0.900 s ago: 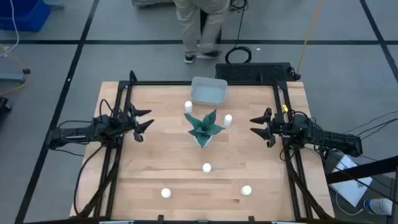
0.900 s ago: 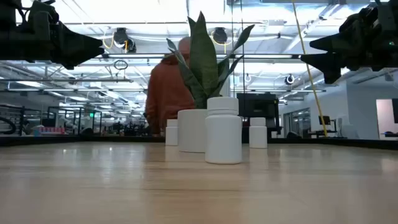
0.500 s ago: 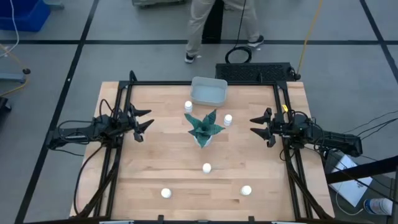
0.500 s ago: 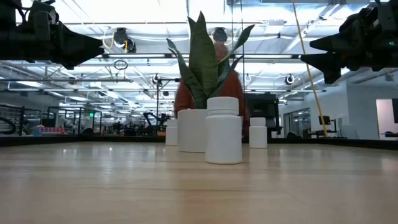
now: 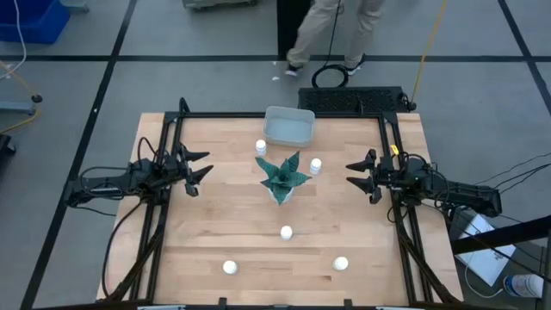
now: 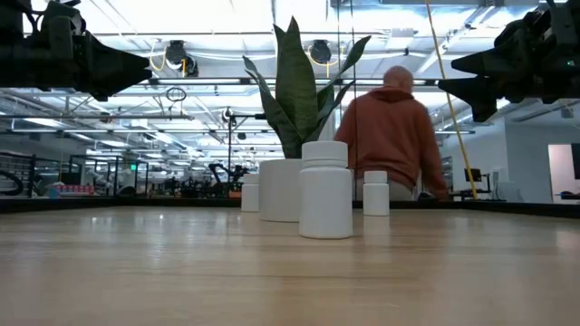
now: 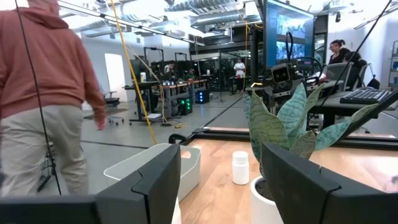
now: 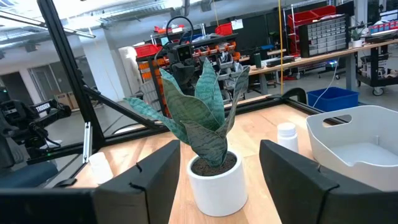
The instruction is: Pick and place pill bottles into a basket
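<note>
Small white capped plastic pill bottles (image 5: 286,232): probably light, rigid, slick; best pinched mid-body by spread-fingered left gripper (image 5: 200,167) or right gripper (image 5: 353,172).

A robotics lab or workshop: an open industrial hall with exposed ceiling ducts (image 7: 205,7) and strip lights, a grey floor (image 5: 103,34) taped in black lines, workbenches (image 8: 323,59) with red parts bins (image 8: 311,18), monitors (image 7: 289,31), cables, and a person (image 6: 394,136) walking past the bench (image 5: 232,232).
</note>
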